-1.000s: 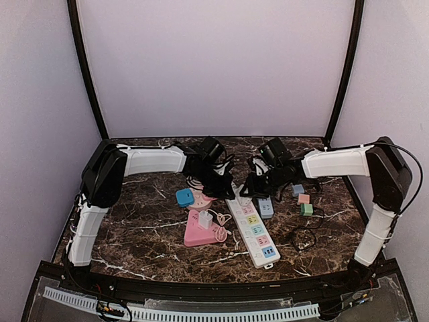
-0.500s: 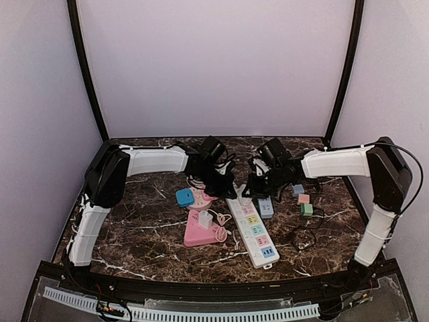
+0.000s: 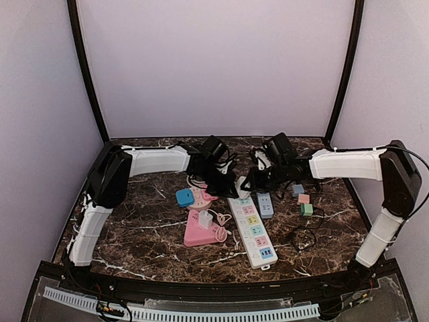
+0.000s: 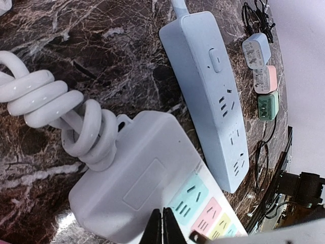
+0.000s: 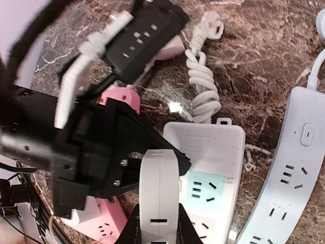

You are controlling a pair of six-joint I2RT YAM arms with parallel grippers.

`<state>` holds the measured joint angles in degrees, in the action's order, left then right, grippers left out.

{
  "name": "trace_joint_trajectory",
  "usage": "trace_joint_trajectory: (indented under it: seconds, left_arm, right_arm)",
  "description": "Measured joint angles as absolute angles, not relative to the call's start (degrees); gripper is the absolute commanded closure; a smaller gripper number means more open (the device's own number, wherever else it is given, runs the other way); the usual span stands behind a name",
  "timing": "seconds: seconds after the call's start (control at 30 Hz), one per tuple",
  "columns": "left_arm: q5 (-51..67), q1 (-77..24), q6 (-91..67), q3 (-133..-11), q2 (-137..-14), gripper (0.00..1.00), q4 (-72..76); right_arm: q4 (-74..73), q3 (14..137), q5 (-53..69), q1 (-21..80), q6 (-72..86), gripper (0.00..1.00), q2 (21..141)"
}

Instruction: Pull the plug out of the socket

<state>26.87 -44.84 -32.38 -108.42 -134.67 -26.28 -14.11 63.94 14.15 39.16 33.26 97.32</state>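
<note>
We see the right gripper clamped on the white plug, one finger on each side, so it can tug it straight up; the plug looks lifted just above the long white socket strip, by its blue-green end socket, so we think it is out; the left gripper has its fingers together and presses its tip on the plain end of the strip, we think to stop the strip rising with the plug.
</note>
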Motion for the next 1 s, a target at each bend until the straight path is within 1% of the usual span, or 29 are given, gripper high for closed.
trace_joint_trajectory:
  seconds: [0.17,0.37,0.5,0.63,0.83,1.0]
  left_arm:
    - [27.0,-44.8,-32.6,-108.8,-135.0,0.97,-26.2]
    - [27.0,-44.8,-32.6,-110.3,-135.6,0.97,-27.2]
    - [26.9,-44.9,-32.4,-113.1,-136.8,0.97,-29.2]
    - [26.4,-45.0,-31.8,-117.0,-138.0,0.96,-32.4]
    - [25.7,-45.0,-30.7,-119.0,-137.0,0.95,-35.0]
    - [23.9,-44.8,-30.2,-111.8,-129.9,0.95,-35.0]
  right_arm:
    - [-11.6,63.8,14.1,39.3,33.2,0.94,95.0]
    - [-13.1,63.8,11.2,39.2,32.8,0.94,94.3]
    - [-13.8,63.8,10.5,37.7,32.4,0.94,93.6]
    - [-13.9,64.8,10.7,34.0,31.9,0.94,94.1]
    - [-12.4,74.0,11.8,30.0,31.6,0.94,101.4]
    - [-11.4,84.0,14.3,29.4,31.6,0.93,110.9]
